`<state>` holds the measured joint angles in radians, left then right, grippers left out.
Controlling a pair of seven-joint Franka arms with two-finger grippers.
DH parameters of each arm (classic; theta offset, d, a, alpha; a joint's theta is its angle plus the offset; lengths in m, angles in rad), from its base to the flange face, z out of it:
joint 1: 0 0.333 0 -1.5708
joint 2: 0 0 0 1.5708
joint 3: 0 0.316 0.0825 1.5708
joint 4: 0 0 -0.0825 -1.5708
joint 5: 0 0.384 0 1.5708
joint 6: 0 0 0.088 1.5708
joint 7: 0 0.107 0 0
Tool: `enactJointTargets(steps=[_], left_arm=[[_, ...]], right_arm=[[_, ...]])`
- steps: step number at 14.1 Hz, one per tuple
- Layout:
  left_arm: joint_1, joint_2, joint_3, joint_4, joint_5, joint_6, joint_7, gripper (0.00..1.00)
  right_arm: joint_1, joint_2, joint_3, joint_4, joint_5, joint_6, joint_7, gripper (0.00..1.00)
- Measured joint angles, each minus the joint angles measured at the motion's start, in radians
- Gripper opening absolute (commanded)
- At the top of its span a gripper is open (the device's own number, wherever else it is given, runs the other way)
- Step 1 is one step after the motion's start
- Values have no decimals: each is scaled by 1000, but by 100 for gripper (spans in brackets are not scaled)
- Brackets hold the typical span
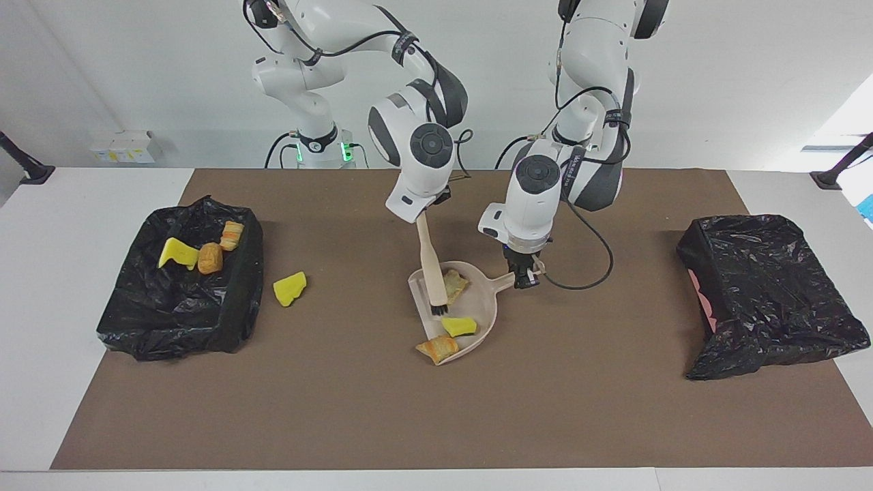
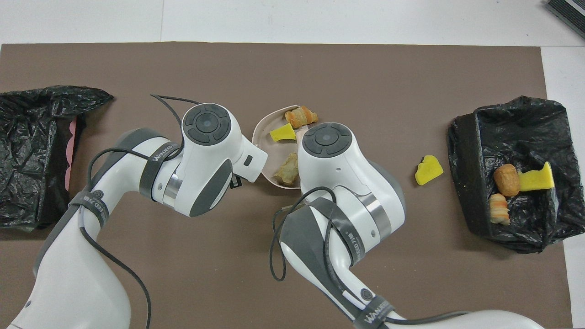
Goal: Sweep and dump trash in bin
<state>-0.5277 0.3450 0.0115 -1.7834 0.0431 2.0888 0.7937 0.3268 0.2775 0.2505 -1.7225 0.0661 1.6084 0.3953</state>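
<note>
Facing view: on the brown-covered surface (image 1: 341,409), the left gripper (image 1: 524,276) has its jaws clenched on the handle of a beige dustpan (image 1: 477,310) at the middle. The right gripper (image 1: 428,204) grasps a brush (image 1: 432,269) in its jaws, bristles down inside the pan. Three scraps of trash sit there: a tan piece (image 1: 454,284) beside the brush, a yellow chunk (image 1: 459,326), and a bread-like piece (image 1: 437,348) at the pan's open lip. Another yellow chunk (image 1: 290,288) lies on the surface just beside a black-lined bin (image 1: 136,320) toward the right arm's end, which holds three scraps (image 1: 204,254). A second black-bagged bin (image 1: 771,293) stands toward the left arm's end. Overhead view: both arms' wrists cover the grippers and part of the dustpan (image 2: 261,135). The loose yellow chunk (image 2: 428,170) lies between the pan and the filled bin (image 2: 466,183), apart from both.
</note>
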Motion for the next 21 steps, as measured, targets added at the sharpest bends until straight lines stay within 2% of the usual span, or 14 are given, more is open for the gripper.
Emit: enactJointTargets(steps=[4, 7, 10, 17, 19, 21], left_arm=[[2, 0, 2, -17, -24, 59, 75, 0], [28, 0, 3, -47, -97, 127, 209, 0], [40, 0, 3, -52, -130, 137, 253, 0], [40, 0, 6, -53, -151, 137, 255, 0], [40, 0, 5, -54, -153, 140, 264, 0], [44, 1, 5, -56, -162, 147, 281, 0]], right_arm=[[-74, 14, -1, 2, -102, 58, -109, 0], [-91, 95, -2, 51, -173, 103, -155, 0], [-91, 164, -1, 104, -180, 104, -167, 0], [19, 154, 15, 138, -152, -21, -132, 0], [38, 129, 15, 142, -146, -75, -123, 0], [4, 77, 7, 149, -134, -133, -124, 0]])
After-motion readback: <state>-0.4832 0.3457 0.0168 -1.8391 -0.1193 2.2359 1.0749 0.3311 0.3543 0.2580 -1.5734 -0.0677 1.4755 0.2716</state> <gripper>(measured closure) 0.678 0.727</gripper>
